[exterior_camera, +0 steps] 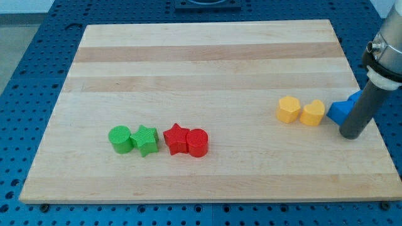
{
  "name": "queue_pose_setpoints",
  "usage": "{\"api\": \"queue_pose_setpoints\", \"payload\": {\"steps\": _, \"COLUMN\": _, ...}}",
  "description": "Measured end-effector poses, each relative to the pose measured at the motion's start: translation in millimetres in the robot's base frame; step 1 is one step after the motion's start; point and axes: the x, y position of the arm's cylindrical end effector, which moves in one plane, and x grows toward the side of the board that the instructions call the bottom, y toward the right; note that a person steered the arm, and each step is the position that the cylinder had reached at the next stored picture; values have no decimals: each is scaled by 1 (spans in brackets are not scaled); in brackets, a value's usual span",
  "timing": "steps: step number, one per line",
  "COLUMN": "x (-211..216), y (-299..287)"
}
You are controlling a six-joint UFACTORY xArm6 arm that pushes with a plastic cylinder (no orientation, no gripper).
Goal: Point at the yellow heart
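Note:
The yellow heart lies on the wooden board at the view's right. A yellow hexagon touches it on its left. A blue triangle-like block sits just right of the heart. My tip rests on the board at the blue block's lower right edge, about a block's width right of the heart and a little below it. The rod hides part of a second blue piece behind it.
At the view's lower left middle a row stands: a green cylinder, a green star, a red star and a red cylinder. The board's right edge is close to my tip.

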Motion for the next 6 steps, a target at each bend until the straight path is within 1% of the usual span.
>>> {"api": "queue_pose_setpoints", "payload": {"steps": 1, "x": -6, "y": -1}}
{"api": "queue_pose_setpoints", "payload": {"steps": 4, "x": -6, "y": -17}}
{"api": "queue_pose_setpoints", "payload": {"steps": 6, "x": 5, "y": -90}}
